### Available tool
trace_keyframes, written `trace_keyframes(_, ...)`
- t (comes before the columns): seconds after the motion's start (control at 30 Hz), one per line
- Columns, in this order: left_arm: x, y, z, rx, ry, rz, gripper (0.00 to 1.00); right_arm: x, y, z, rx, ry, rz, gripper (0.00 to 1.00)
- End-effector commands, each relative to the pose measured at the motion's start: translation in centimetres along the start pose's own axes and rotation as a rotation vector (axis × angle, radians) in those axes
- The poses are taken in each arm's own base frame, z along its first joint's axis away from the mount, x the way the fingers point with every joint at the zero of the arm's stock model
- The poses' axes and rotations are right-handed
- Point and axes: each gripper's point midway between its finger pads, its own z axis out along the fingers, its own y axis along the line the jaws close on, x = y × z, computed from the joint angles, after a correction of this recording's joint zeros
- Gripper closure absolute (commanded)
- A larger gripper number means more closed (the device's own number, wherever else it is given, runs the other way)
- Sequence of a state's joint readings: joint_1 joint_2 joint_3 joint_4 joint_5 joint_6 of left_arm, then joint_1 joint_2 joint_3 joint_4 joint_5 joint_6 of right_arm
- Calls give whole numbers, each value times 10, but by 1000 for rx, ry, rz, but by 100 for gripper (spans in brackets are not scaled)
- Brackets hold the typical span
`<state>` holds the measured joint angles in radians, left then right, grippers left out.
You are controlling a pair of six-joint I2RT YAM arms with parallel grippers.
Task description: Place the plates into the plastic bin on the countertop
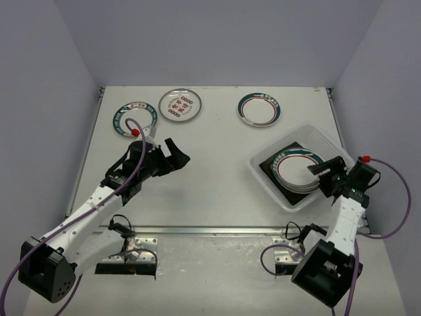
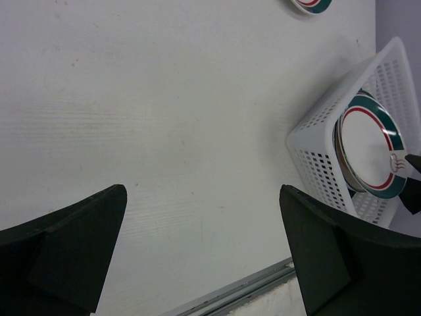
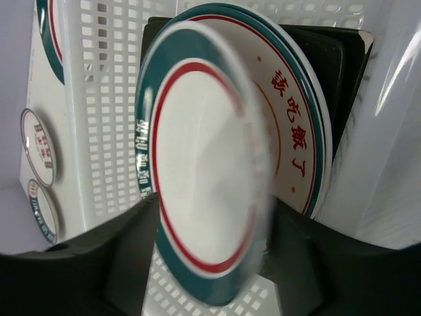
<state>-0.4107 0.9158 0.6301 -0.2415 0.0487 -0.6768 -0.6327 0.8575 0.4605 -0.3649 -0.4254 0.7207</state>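
Note:
The plastic bin [image 1: 324, 140] sits at the right of the countertop [image 1: 217, 184]. It holds a dark square plate [image 1: 268, 168] under stacked round teal-red rimmed plates [image 1: 297, 168]. My right gripper [image 1: 327, 175] is over the bin's near right side, jaws wide apart. In the right wrist view a blurred, tilted round plate [image 3: 204, 164] hangs between the fingers [image 3: 118, 257], in front of the stacked plates [image 3: 296, 131]. Three round plates lie at the back of the countertop: one on the left [image 1: 136, 118], one beside it [image 1: 179, 105], one further right [image 1: 260, 108]. My left gripper [image 1: 175, 157] is open and empty over the countertop.
A metal strip [image 1: 217, 230] runs along the countertop's front edge. Grey walls stand on three sides. The left wrist view shows the bin [image 2: 322, 158] with a plate [image 2: 368, 145] in it to the right, and a plate's rim [image 2: 312, 5] at the top.

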Motion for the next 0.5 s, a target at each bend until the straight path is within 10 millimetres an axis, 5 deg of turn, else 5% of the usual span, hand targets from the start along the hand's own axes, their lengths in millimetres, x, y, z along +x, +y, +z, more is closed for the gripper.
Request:
trace_keyframes(0.0, -5, -25, -2, 130, -7, 26, 0, -26, 12, -13, 1, -93, -97, 21)
trace_keyframes(0.07, -5, -25, -2, 132, -2, 25, 0, -36, 10, -23, 53, -129, -120, 13)
trace_keyframes(0.33, -7, -21, 6, 76, 12, -15, 0, -54, 7, -38, 185, -173, -200, 10)
trace_keyframes(0.47, -5, -19, 12, 58, 29, -32, 0, -37, 23, -21, 138, -35, -274, 9)
